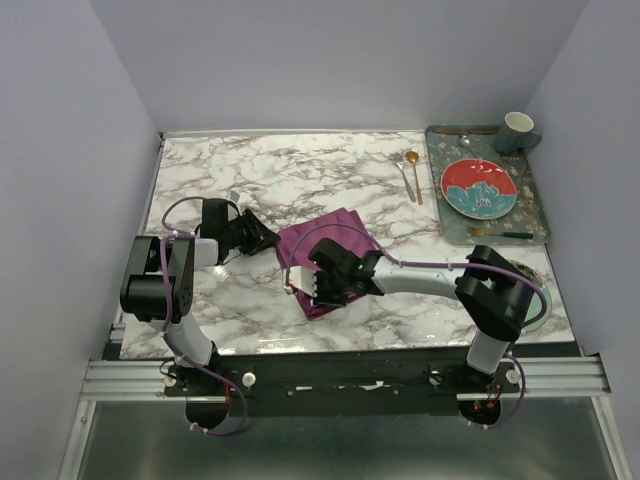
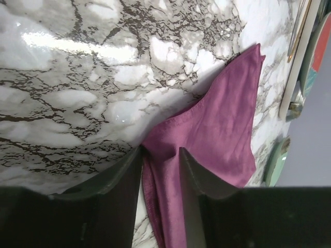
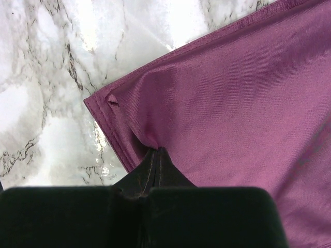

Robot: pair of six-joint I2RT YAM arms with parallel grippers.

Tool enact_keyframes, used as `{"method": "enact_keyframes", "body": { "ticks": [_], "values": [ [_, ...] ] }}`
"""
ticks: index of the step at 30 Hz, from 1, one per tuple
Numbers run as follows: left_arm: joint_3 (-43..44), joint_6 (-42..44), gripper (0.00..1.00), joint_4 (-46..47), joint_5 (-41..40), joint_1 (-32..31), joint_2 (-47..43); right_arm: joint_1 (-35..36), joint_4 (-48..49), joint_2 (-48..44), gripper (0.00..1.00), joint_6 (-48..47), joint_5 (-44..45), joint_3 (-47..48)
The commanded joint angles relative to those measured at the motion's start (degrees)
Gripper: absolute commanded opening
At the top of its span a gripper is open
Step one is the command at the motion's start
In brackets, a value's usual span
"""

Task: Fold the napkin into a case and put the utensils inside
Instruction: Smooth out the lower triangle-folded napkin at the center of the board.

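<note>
- Top external view showed a shiny plum-purple satin napkin lying near the middle of a white, grey-veined marble table, with both robot arms reaching in to meet at it.
- Left gripper sat at the napkin's left edge. Its jaws stood apart, one on each side of a raised ridge of cloth. No firm pinch showed yet, and it looked placed to take hold of that edge.
- Right gripper was closed on the napkin just inside a hemmed corner, and the satin puckered into its tips. That hold probably served to lift or steady the corner for a fold.
- Napkin lay as a loose, roughly square sheet (not the narrow pocket the task needs), so folding seemed at an early stage.
- Slim silver fork and slim gold spoon lay side by side at the far right of the table, well apart from the cloth, waiting to be placed inside.
- Patterned teal tray sat just beyond them.
</note>
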Motion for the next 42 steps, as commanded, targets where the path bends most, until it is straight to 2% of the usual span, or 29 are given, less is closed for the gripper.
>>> {"method": "enact_keyframes", "body": {
  "ticks": [1, 4, 5, 8, 12, 16, 20, 23, 24, 28, 29, 31, 36, 38, 40, 42],
  "values": [
    [0.77, -0.26, 0.40, 1.11, -1.30, -0.38, 0.14, 0.54, 0.97, -0.90, 0.01, -0.58, -0.62, -1.40],
    [1.47, 2.37, 0.24, -2.05, -3.24, -0.38, -2.14, 0.46, 0.97, -1.69, 0.01, -0.66, -0.45, -2.01],
    [1.65, 2.91, 0.14, -3.62, -3.68, -0.38, -2.85, 0.54, 0.97, -2.22, 0.01, -0.75, -0.36, -2.19],
    [1.74, 5.27, 0.00, -5.91, -5.35, -0.38, -5.83, 0.54, 0.97, -3.10, 0.01, -0.93, -0.01, -2.80],
    [1.74, 8.18, 0.00, -8.47, -7.11, -0.38, -9.52, 0.54, 0.70, -4.33, 0.01, -0.93, -0.09, -3.42],
    [2.70, 10.91, 0.00, -13.21, -9.13, -0.64, -8.75, 0.54, 0.62, -3.72, 0.01, -1.10, -0.45, -3.60],
    [2.44, 12.49, 0.37, -15.76, -10.71, -0.55, -8.65, 0.54, 0.70, -2.31, 0.01, -1.28, -1.49, -3.69],
    [3.32, 13.46, 0.47, -16.29, -10.46, 0.67, -8.83, 0.54, 0.01, -0.82, 0.01, -0.41, -2.90, -2.37],
    [3.67, 13.98, 0.49, -16.38, -9.84, 0.94, -9.26, 0.54, -0.70, -0.47, 0.09, -0.14, -3.26, -1.50],
    [6.92, 22.66, 0.54, -19.18, -6.33, 1.03, -11.20, 0.46, -4.30, -2.39, 0.30, 0.83, -2.47, 0.62],
    [8.23, 28.86, 0.55, -21.02, -2.67, 1.12, -11.72, 0.11, -4.65, -4.92, 0.43, 1.70, -1.68, 0.18],
    [9.29, 34.79, 0.58, -23.14, 0.43, 1.12, -13.91, -1.03, -6.49, -7.74, 0.53, 2.93, -1.59, -0.26],
    [8.42, 56.56, 0.58, -27.71, 11.58, 1.03, -20.07, -9.28, -11.59, -16.35, 0.54, 7.24, -2.99, -2.62],
    [7.80, 61.51, 0.56, -30.68, 13.27, -0.55, -23.06, -14.54, -13.27, -18.65, 0.54, 11.61, -4.65, -4.03],
    [7.01, 69.13, 0.53, -33.33, 12.75, -3.35, -25.77, -18.16, -14.67, -20.23, 0.53, 14.26, -5.54, -5.79],
    [5.17, 73.64, 0.50, -36.50, 11.35, -10.02, -27.45, -23.52, -15.29, -20.06, 0.51, 17.26, -6.42, -6.50]
  ]
}}
